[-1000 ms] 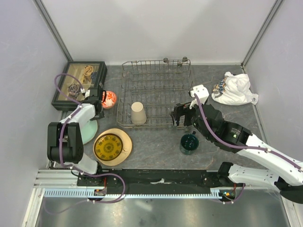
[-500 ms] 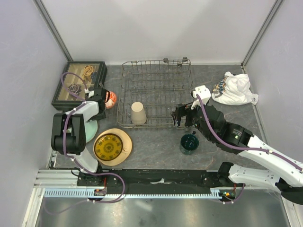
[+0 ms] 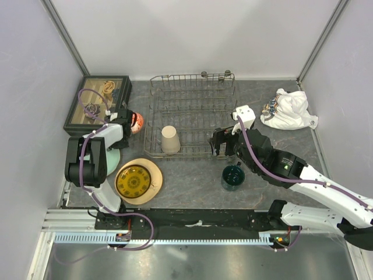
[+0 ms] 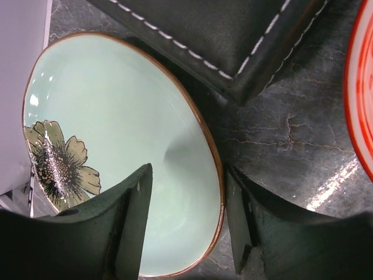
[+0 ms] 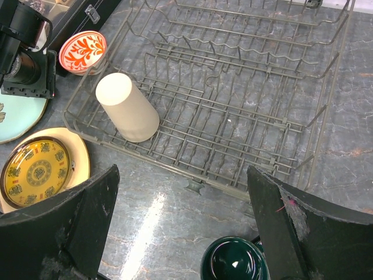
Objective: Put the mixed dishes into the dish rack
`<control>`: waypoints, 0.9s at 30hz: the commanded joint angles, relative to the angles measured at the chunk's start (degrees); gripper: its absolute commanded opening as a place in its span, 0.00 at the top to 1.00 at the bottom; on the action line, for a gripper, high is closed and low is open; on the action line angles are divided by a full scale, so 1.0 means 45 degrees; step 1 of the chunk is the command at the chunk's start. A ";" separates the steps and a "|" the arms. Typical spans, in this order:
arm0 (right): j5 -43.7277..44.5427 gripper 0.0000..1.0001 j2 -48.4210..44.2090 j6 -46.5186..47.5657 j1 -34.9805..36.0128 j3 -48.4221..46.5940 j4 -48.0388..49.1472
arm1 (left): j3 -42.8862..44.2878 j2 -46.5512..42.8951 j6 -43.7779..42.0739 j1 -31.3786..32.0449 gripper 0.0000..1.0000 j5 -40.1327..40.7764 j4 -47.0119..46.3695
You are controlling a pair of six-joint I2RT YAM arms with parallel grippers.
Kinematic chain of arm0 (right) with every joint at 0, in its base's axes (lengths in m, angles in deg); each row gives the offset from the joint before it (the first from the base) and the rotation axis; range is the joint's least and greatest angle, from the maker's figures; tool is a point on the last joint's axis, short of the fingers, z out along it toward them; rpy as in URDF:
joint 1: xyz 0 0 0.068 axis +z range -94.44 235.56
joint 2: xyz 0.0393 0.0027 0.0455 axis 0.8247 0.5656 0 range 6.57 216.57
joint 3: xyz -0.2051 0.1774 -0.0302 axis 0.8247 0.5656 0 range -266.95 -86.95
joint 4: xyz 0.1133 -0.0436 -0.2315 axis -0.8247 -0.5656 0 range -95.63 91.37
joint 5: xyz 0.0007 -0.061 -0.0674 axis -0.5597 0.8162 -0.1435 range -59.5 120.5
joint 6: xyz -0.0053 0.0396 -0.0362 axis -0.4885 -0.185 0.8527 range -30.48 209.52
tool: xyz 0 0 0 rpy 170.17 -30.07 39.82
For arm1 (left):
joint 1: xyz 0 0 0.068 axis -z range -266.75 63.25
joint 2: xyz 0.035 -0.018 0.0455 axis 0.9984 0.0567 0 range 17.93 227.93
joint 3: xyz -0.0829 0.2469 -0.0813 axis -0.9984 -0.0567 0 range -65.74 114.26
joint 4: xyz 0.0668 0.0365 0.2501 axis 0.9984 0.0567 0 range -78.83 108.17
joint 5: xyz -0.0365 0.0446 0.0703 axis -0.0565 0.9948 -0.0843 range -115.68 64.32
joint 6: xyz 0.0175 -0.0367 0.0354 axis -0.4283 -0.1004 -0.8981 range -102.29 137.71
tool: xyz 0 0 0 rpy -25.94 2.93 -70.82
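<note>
In the left wrist view my left gripper is open and straddles the right rim of the pale green flowered plate; one finger is over the plate, the other outside it on the table. The small red-orange bowl sits just to the right. A beige cup lies upside down inside the dish rack at its near left. The yellow plate rests on the tan plate. My right gripper hangs wide open and empty over the rack's near edge, above the dark green mug.
A dark glass-topped display box stands at the back left, its corner close to the green plate. At the back right lies a white cloth bundle. Grey walls close in the table on both sides.
The left gripper's fingers have narrowed around the green plate's rim, and the left arm's elbow has swung slightly right. The right arm has barely moved.
</note>
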 commanded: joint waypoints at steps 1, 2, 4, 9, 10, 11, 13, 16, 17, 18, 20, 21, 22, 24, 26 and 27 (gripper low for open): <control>0.0052 0.02 -0.0060 -0.0047 0.0031 -0.0269 0.0494 | 0.0410 0.0143 -0.0221 0.0045 0.44 0.0514 0.0079; 0.0052 0.02 -0.0080 -0.0027 0.0031 -0.0230 0.0533 | 0.0410 0.0143 -0.0221 0.0045 0.45 0.0592 0.0080; 0.0052 0.02 -0.0119 -0.0086 0.0031 -0.0210 0.0572 | 0.0391 0.0143 -0.0202 0.0045 0.48 0.0729 0.0138; 0.0051 0.02 -0.0041 -0.0164 0.0031 -0.0230 0.0670 | 0.0430 -0.0071 -0.0221 0.0065 0.56 0.0671 0.0255; 0.0032 0.02 -0.0021 -0.0164 0.0011 -0.0230 0.0689 | 0.0430 -0.0111 -0.0241 0.0065 0.57 0.0632 0.0255; 0.0032 0.02 -0.0021 -0.0183 0.0030 -0.0249 0.0708 | 0.0430 -0.0150 -0.0260 0.0084 0.59 0.0515 0.0294; 0.0071 0.02 -0.0040 -0.0164 0.0031 -0.0249 0.0728 | 0.0430 -0.0267 -0.0241 0.0065 0.64 0.0417 0.0333; 0.0091 0.02 -0.0041 -0.0183 0.0031 -0.0230 0.0748 | 0.0449 -0.0403 -0.0260 0.0084 0.70 0.0222 0.0353; 0.0091 0.02 -0.0021 -0.0203 0.0011 -0.0210 0.0748 | 0.0469 -0.0423 -0.0241 0.0084 0.71 0.0144 0.0392; 0.0071 0.02 -0.0079 -0.0203 0.0030 -0.0210 0.0748 | 0.0488 -0.0443 -0.0260 0.0084 0.75 0.0105 0.0411; 0.0130 0.02 -0.0099 -0.0242 0.0031 -0.0132 0.0748 | 0.0508 -0.0501 -0.0280 0.0123 0.81 0.0065 0.0450; 0.0130 0.02 -0.0080 -0.0261 0.0011 -0.0113 0.0748 | 0.0508 -0.0521 -0.0318 0.0123 0.82 0.0026 0.0431; 0.0130 0.02 -0.0099 -0.0281 0.0030 -0.0093 0.0748 | 0.0527 -0.0579 -0.0338 0.0123 0.85 -0.0051 0.0450; 0.0149 0.02 -0.0099 -0.0281 0.0031 -0.0054 0.0787 | 0.0566 -0.0638 -0.0377 0.0123 0.89 -0.0227 0.0490; 0.0169 0.02 -0.0080 -0.0301 0.0031 -0.0015 0.0806 | 0.0567 -0.0891 -0.0339 0.0123 0.90 -0.0442 0.0490; 0.0150 0.02 -0.0080 -0.0301 0.0031 -0.0015 0.0806 | 0.0586 -0.0989 -0.0280 0.0143 0.91 -0.0520 0.0490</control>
